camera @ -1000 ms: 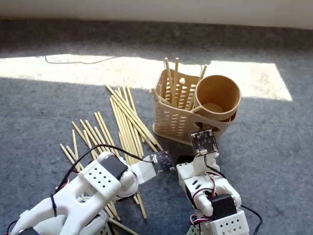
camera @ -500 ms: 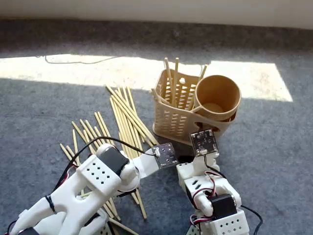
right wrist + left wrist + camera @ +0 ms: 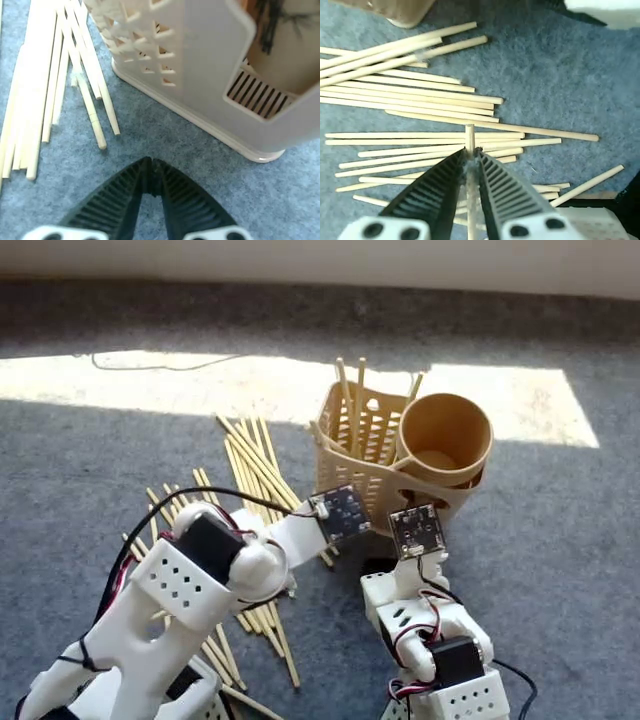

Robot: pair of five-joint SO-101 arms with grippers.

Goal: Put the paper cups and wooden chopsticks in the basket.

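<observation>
High view: the left arm is the thing that changes. Over the last second it swings up off the low pile and forward, and its wrist board now sits just beside the near wall of the basket. The right arm keeps still in front of the basket.

The basket hasn't moved and stands upright on the carpet. One cup sits in its right end, mouth tilted up, and three sticks poke out of the left part. The loose chopsticks stay fanned on the carpet left of the basket, many of them.

Left wrist view: the left fingers are pinched on one chopstick. Its end juts past the tips, and it is held over the pile and crosswise to it.

Right wrist view: the right fingers are closed together with nothing in them, over the carpet near the basket's base.

Judgement: one stick is picked and on its way. It likely has to clear the rim before release. Most of the pile is still to go.
</observation>
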